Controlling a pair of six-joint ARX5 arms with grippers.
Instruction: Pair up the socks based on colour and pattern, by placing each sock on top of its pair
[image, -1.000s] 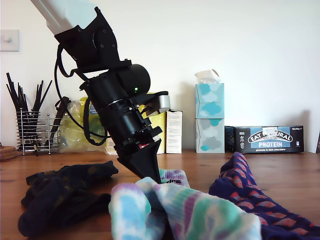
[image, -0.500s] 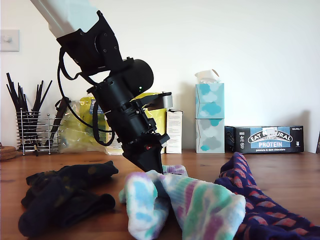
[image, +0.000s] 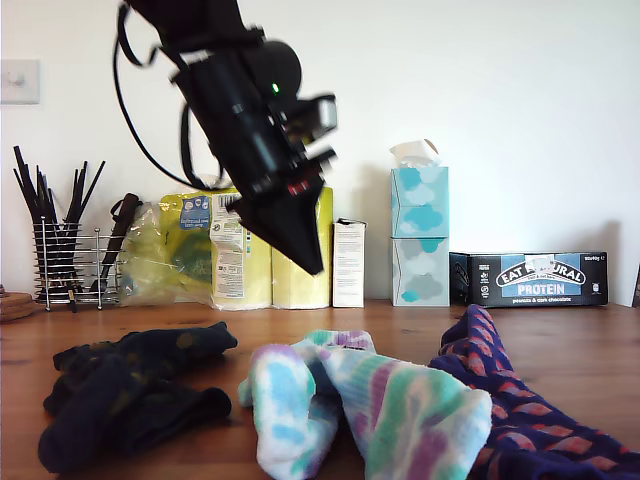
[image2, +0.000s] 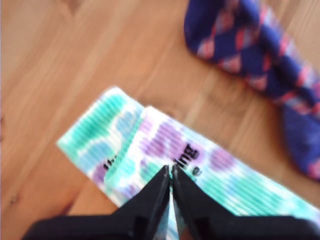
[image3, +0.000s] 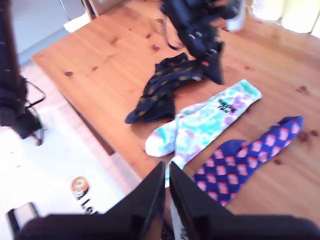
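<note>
Two pastel tie-dye socks (image: 350, 400) lie overlapped on the wooden table, one cuff on the other (image2: 150, 145), also in the second wrist view (image3: 205, 122). My first gripper (image: 310, 260) hangs shut and empty well above them, its tips (image2: 171, 172) over the cuffs. At the exterior view's left lies a crumpled dark navy sock with yellow dots (image: 130, 385) (image3: 157, 92). A navy-purple sock with orange-red spots (image: 520, 400) (image2: 260, 45) (image3: 245, 160) lies at that view's right. My second gripper (image3: 166, 167) is shut, high above the table's edge, holding nothing.
Along the back wall stand a wire holder of black sticks (image: 65, 255), yellow packs (image: 220, 250), a small carton (image: 348, 262), stacked tissue boxes (image: 418, 235) and a protein bar box (image: 528, 278). The table edge (image3: 95, 135) drops to a pale floor.
My first gripper has let go of the tie-dye sock and risen away from it. The sock still lies on its pair.
</note>
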